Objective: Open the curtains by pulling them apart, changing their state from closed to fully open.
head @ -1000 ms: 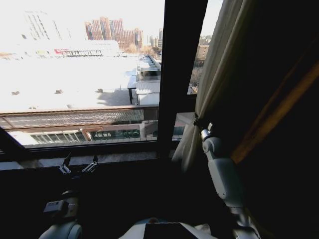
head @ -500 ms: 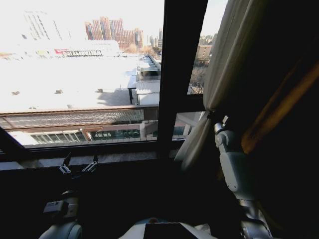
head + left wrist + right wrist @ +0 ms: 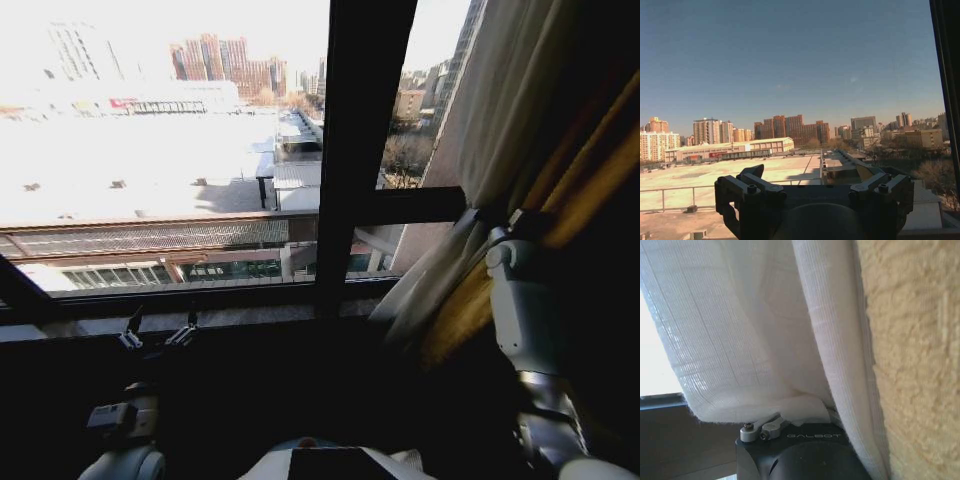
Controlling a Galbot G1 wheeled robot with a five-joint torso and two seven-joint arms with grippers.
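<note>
A large window showed sunlit rooftops and distant towers, split by a dark window frame bar (image 3: 355, 150). The curtains (image 3: 500, 150) hung bunched at the right of the frame, sheer white fabric beside a heavier tan drape (image 3: 915, 355). The right gripper (image 3: 478, 222) was raised at right centre, clamped on the sheer fabric, which folded over its body. The left gripper (image 3: 158, 332) sat low at lower left by the sill, its fingers (image 3: 752, 187) spread apart, holding nothing.
</note>
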